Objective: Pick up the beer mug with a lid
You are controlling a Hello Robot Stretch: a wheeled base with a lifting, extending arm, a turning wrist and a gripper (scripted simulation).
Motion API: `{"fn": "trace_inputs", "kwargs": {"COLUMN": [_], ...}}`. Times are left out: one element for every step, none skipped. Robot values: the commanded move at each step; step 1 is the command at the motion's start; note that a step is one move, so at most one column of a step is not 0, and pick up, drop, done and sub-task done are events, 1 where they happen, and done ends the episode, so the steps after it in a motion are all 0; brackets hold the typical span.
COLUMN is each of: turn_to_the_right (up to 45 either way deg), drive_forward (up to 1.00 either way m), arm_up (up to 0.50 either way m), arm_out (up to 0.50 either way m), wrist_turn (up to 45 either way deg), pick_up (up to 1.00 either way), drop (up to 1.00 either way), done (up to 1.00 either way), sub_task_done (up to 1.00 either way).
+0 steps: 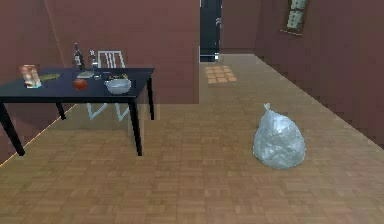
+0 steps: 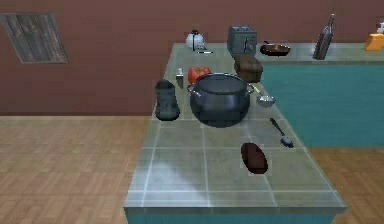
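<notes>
A dark grey mug with a handle and a lid-like top (image 2: 165,100) stands upright on the tiled grey-green countertop (image 2: 180,170) in the arm side view, left of the middle. It sits just left of a big dark pot.
The counter also bears a brown oval lump (image 2: 254,157), a ladle (image 2: 280,131), a red item (image 2: 197,74), bread (image 2: 249,67), a kettle (image 2: 195,40), a toaster (image 2: 241,40), a pan (image 2: 275,48) and a bottle (image 2: 325,38). Ahead: a dark table (image 1: 60,92) with dishes, and a bag (image 1: 279,138) on the wood floor.
</notes>
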Motion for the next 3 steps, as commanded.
{"fn": "trace_inputs", "kwargs": {"turn_to_the_right": [0.0,0.0,0.0], "drive_forward": [0.0,0.0,0.0], "arm_up": [0.5,0.38,0.0], "arm_out": [0.0,0.0,0.44], "wrist_turn": [0.0,0.0,0.0], "pick_up": [0.0,0.0,0.0], "drop": [0.0,0.0,0.0], "done": [0.0,0.0,0.0], "sub_task_done": [0.0,0.0,0.0]}}
